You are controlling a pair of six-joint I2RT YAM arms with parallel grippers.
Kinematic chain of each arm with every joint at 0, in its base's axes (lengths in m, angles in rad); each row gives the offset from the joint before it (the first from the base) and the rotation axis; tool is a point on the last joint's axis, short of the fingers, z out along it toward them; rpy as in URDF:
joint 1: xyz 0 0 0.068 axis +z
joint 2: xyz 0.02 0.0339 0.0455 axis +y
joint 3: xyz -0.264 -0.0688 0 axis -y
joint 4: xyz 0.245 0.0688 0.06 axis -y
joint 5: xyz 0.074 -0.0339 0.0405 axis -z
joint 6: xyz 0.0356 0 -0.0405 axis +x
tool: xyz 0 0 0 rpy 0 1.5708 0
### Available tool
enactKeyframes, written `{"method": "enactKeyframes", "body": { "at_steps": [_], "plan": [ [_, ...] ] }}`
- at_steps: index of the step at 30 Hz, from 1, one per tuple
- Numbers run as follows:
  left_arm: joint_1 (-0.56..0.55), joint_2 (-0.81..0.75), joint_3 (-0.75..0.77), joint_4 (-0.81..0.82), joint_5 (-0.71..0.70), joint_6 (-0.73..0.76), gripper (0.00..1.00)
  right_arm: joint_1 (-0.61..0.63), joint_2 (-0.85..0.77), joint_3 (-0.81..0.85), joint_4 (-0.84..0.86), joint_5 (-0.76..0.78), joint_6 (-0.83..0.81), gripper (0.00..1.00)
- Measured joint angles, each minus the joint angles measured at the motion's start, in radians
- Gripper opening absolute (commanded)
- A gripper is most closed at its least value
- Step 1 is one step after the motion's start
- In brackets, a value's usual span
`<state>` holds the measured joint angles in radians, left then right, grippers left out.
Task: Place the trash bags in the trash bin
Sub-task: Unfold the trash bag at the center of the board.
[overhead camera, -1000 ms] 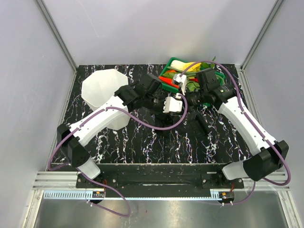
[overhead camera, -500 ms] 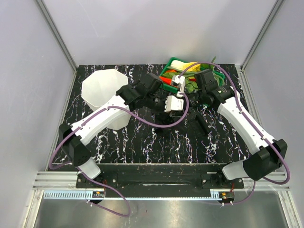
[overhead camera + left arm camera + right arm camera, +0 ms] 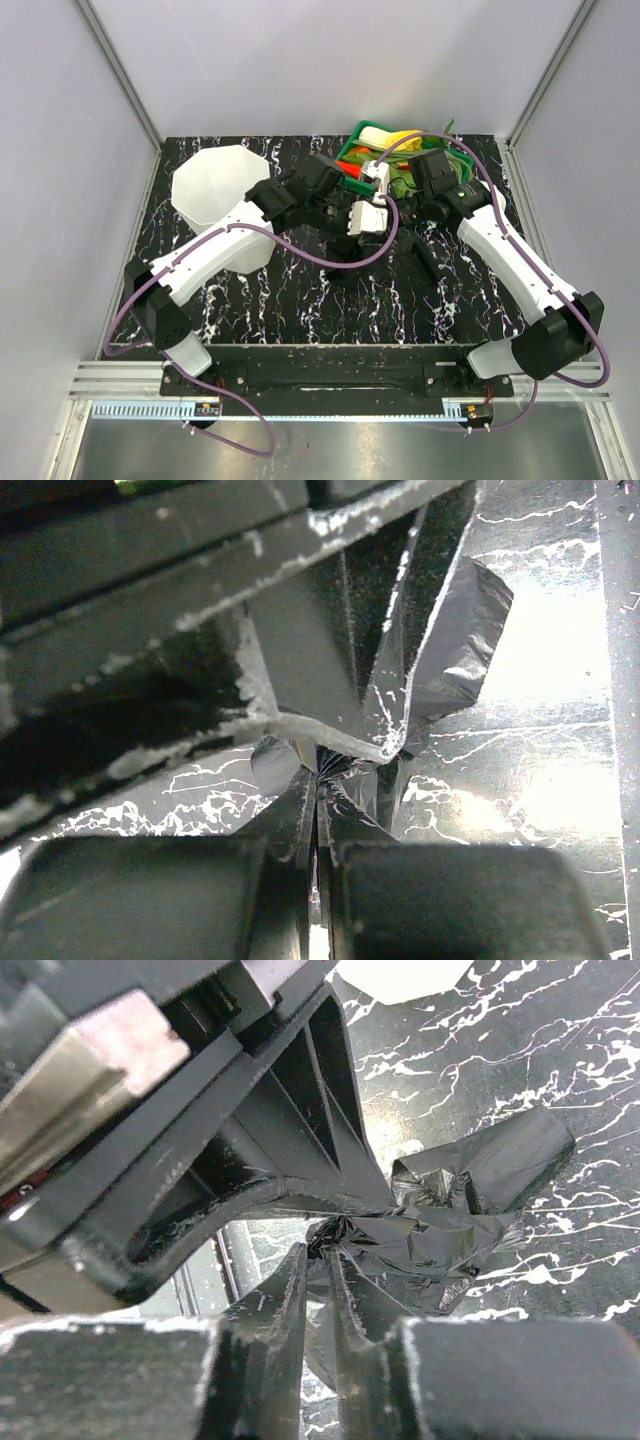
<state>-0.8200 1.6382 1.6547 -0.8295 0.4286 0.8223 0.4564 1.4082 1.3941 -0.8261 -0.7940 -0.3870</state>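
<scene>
Just now pinches down with the right jaws, narrower than a second ago, onto a bunch of the crinkled glossy black plastic trash bag [image 3: 470, 1195]. Keeps the left jaws fully shut on the same film, opposite. Holds the bag in the air above the black white-veined surface [image 3: 330, 310], mid-scene, right of the tall translucent white faceted plastic bin [image 3: 225, 149]. Suggests a two-sided grip, likely for spreading or lifting; leaves the carry leftward to the bin undone.

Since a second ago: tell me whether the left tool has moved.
Yes, slightly. In the top view the left tool has shifted away from the trash bin, toward the green tray at the back.
</scene>
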Motion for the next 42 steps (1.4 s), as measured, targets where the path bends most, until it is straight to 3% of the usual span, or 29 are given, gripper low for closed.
{"method": "enactKeyframes", "body": {
  "at_steps": [6,15,17,18,25,33,42],
  "plan": [
    [0.0,0.0,0.0,0.0,0.0,-0.005,0.0,0.0,0.0,-0.002,0.001,0.002,0.002,0.0],
    [0.0,0.0,0.0,0.001,0.0,-0.011,0.0,0.001,0.0,-0.004,0.011,0.039,0.002,0.0],
    [0.0,0.0,0.0,0.0,0.0,-0.011,0.05,0.002,0.0,-0.006,0.018,0.062,0.003,0.0],
    [0.0,0.0,0.0,0.001,0.0,-0.011,0.15,0.002,0.0,-0.006,0.02,0.076,0.003,0.0],
    [0.0,0.0,0.0,0.001,0.0,-0.006,0.24,0.002,0.0,-0.006,0.021,0.138,0.006,0.0],
    [0.0,0.0,0.0,0.015,-0.025,-0.007,0.47,0.002,0.0,-0.005,0.021,0.167,0.01,0.0],
    [0.0,0.0,0.0,0.063,-0.075,-0.029,0.49,0.002,0.0,-0.005,0.021,0.176,0.018,0.0]
  ]
}}
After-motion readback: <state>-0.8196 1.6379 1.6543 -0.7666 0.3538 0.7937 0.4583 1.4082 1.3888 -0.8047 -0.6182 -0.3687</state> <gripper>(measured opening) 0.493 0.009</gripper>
